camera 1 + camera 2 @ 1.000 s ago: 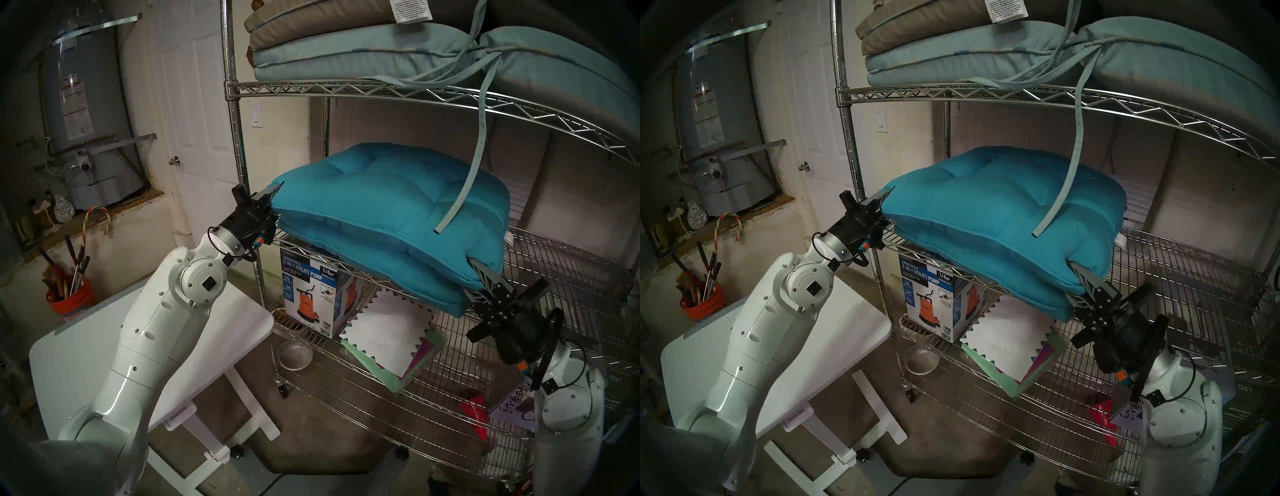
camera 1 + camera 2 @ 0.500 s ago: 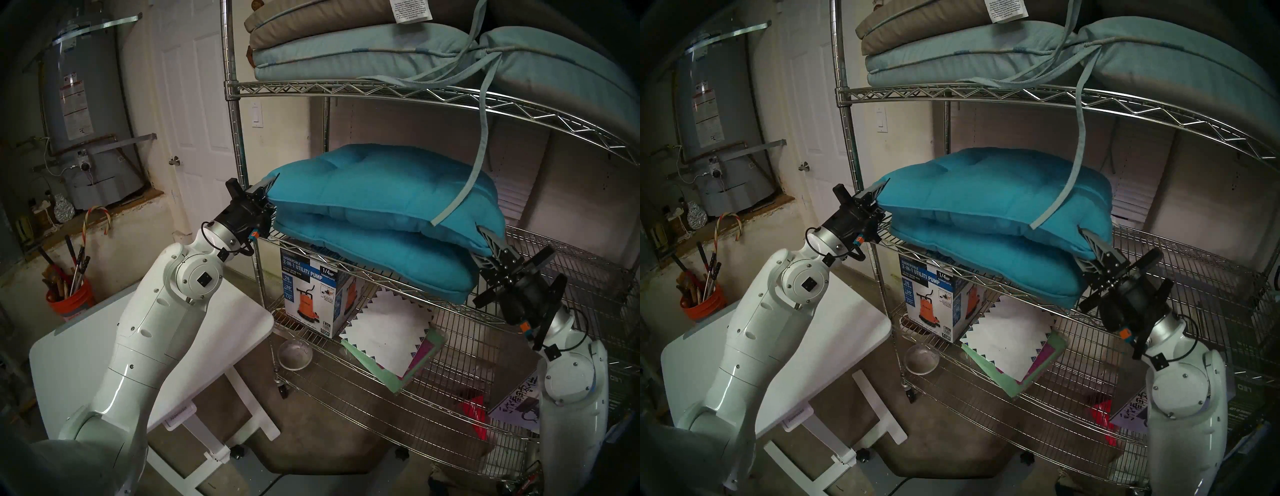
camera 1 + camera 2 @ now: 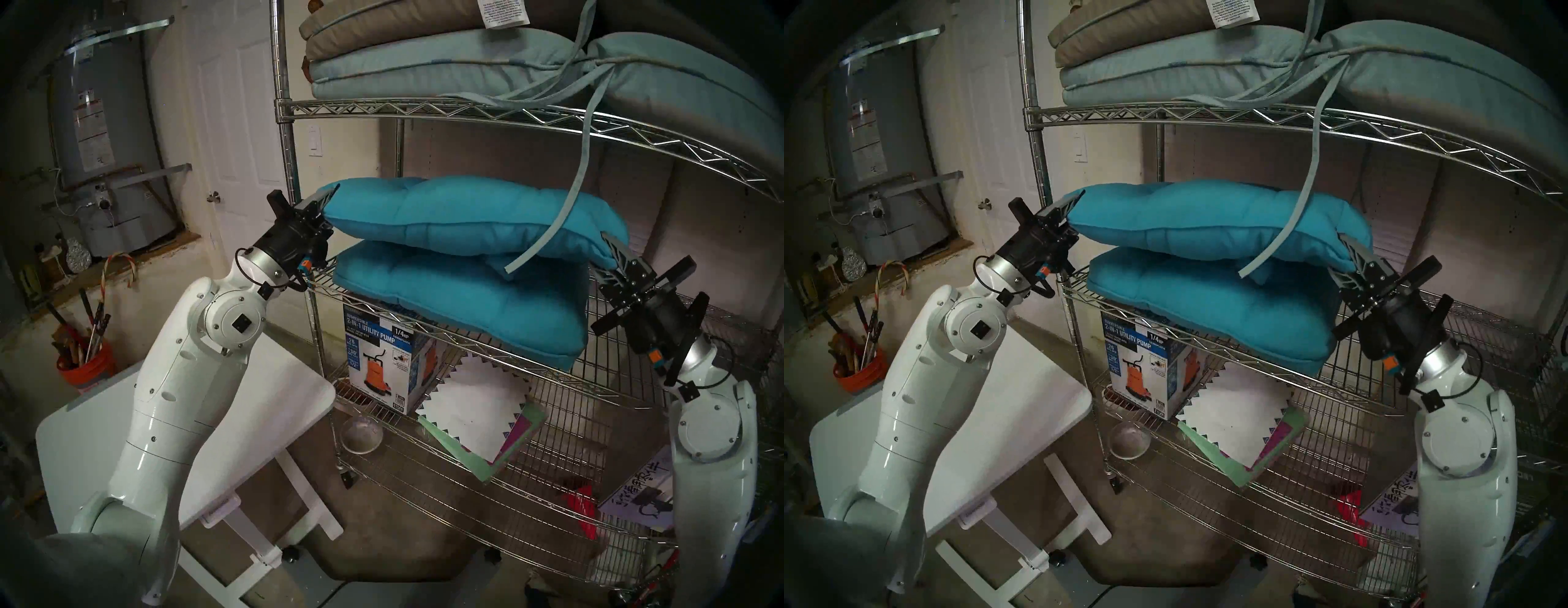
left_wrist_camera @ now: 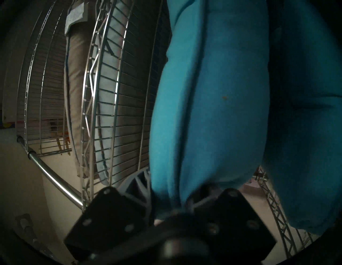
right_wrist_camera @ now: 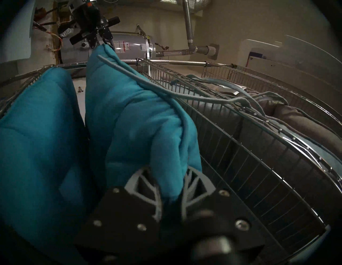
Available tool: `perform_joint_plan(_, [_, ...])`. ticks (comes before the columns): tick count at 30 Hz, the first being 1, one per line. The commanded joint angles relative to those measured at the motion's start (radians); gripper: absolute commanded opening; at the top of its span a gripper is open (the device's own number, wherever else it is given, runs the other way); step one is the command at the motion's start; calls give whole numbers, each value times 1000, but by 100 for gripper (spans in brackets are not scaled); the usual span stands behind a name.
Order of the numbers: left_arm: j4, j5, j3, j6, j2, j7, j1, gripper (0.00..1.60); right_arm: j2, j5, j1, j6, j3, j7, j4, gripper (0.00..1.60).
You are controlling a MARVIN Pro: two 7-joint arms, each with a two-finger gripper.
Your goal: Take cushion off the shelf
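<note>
Left gripper (image 3: 324,208) and right gripper (image 3: 611,254) each pinch an opposite end of the upper teal tufted fabric cushion (image 3: 466,216), holding it raised above a second teal cushion (image 3: 462,297) that lies on the middle tier of the tall chrome wire shelf (image 3: 424,106). A pale blue fabric tie strap (image 3: 568,204) from the tier above drapes across the held cushion. Below stands a boxed utility pump (image 3: 382,361).

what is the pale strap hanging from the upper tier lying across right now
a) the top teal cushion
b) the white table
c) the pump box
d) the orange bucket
a: the pale strap drapes down from the upper tier over the top teal cushion, which both grippers hold above the lower teal cushion.
</note>
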Motion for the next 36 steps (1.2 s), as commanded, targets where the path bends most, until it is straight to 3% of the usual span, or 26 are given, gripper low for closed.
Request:
perform_joint_plan(1, [-100,-28,-43,-9,10,5,-59,0,29,20,85,22,-10,2,-13,0])
perform_joint_plan(21, [-200,-71,-121,-6,41,-71,-107,0,44,44,100,55,-27,19,-17,0])
perform_joint_plan(36, [-297,-105,-178,3,56,-129,-81,0,43,81,64,76,7,38,-78,0])
